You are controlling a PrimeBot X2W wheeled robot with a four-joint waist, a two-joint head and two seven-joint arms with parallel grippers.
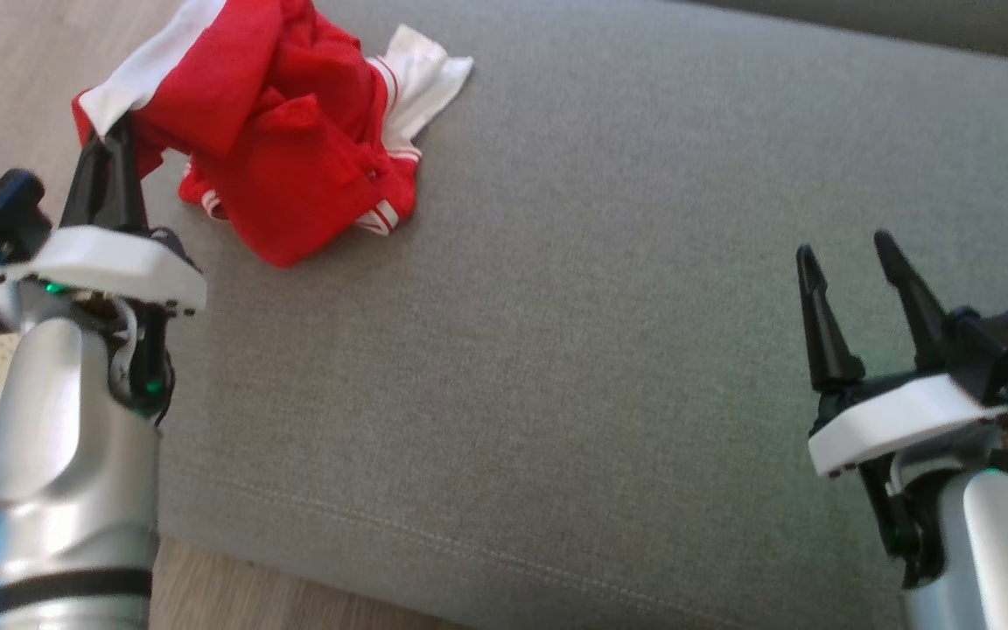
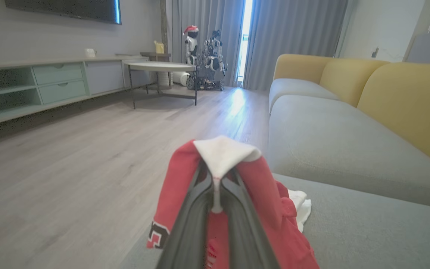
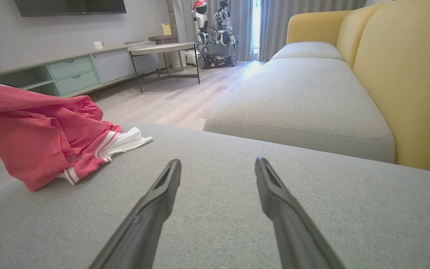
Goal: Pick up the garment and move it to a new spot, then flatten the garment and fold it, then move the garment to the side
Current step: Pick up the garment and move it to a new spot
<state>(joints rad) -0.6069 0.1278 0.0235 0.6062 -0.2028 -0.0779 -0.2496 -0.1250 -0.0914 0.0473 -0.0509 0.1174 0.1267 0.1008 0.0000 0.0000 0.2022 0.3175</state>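
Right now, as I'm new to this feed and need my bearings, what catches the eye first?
The red and white garment stands out, bunched at the far left of the grey sofa cushion, with a white edge pinched in the shut left gripper. At the lower right the right gripper hangs open over bare cushion, apart from the cloth.

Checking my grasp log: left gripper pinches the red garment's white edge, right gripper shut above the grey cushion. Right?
The right gripper is open, not shut, as the right wrist view shows. The left gripper does pinch the red garment's white edge.
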